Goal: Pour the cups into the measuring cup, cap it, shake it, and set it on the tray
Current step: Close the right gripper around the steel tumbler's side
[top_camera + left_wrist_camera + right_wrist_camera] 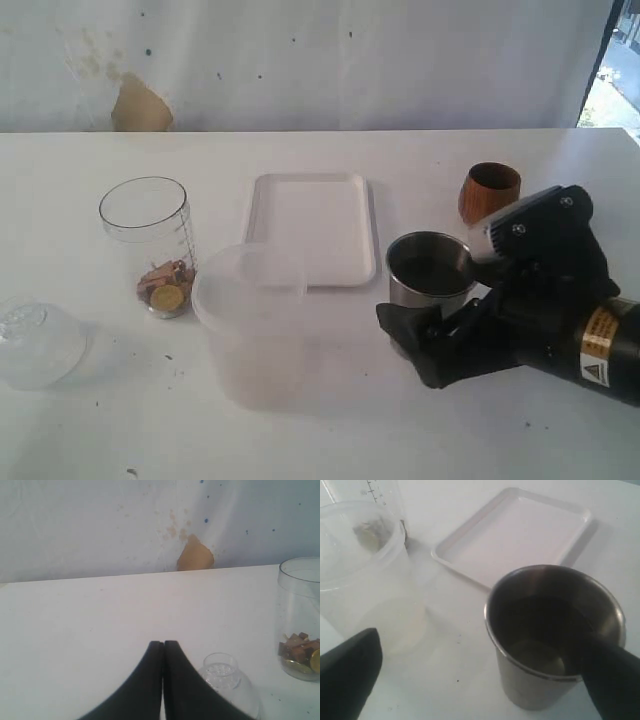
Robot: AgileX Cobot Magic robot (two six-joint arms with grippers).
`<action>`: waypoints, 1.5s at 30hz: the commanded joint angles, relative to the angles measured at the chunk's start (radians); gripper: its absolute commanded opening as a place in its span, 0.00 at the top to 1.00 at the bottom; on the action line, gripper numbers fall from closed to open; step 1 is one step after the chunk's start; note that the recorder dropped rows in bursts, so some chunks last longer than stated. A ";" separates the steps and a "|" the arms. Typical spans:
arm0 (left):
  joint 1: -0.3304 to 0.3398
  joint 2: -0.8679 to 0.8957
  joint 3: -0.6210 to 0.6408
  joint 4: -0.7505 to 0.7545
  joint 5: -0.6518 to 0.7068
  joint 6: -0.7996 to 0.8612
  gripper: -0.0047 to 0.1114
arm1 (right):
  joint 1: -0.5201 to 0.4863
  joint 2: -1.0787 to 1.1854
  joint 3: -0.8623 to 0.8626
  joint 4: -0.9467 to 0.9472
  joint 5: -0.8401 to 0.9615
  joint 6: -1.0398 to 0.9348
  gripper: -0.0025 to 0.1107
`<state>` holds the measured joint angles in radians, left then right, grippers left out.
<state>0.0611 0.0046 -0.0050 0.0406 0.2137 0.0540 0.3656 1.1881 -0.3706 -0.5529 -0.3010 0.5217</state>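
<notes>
Roughly by size, exterior view as the clock face. White table (80, 200) fills the view; its near edge is cut off.

Right arm enters from 4 o'clock. Right gripper (480, 645): fingers wide apart, one on each side of the steel cup (428, 272). One finger overlaps the cup's rim in the wrist view; contact cannot be told. The other stands clear.

Frosted tub (250, 320), open, at 7 o'clock of the tray (320, 225); its rim hides the tray's near-left corner. Tray lies flat mid-table.

Measuring cup (150, 240) upright, uncapped, at 9 o'clock of the tray, just beside the tub. Brown bits and a gold disc (166, 290) lie at its bottom.

Steel cup upright at 4 o'clock of the tray. Interior dark; contents unreadable. Brown cup (489, 192) at 1 o'clock of the steel cup, apart from it, inside not visible.

Cap (35, 345) on the table at 8 o'clock of the measuring cup, clipped by the frame edge.

Left gripper (162, 647): fingers pressed together on nothing, partly hiding the cap in its wrist view.
</notes>
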 commanded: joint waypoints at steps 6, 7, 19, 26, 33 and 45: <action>-0.004 -0.005 0.005 -0.007 -0.011 -0.001 0.95 | -0.008 0.035 0.012 0.298 0.011 -0.308 0.05; -0.004 -0.005 0.005 -0.007 -0.011 -0.001 0.95 | -0.008 0.045 0.012 0.298 0.009 -0.308 0.05; -0.004 -0.005 0.005 -0.007 -0.011 -0.001 0.95 | -0.008 0.180 0.069 0.453 -0.162 -0.453 0.05; -0.004 -0.005 0.005 -0.007 -0.011 -0.001 0.95 | -0.008 0.247 0.069 0.476 -0.256 -0.503 0.05; -0.004 -0.005 0.005 -0.007 -0.011 -0.001 0.95 | -0.008 0.390 0.069 0.508 -0.399 -0.502 0.05; -0.004 -0.005 0.005 -0.007 -0.011 -0.001 0.95 | -0.008 0.544 0.069 0.606 -0.576 -0.543 0.05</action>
<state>0.0611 0.0046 -0.0050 0.0406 0.2137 0.0540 0.3612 1.7008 -0.3075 0.0479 -0.8209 -0.0076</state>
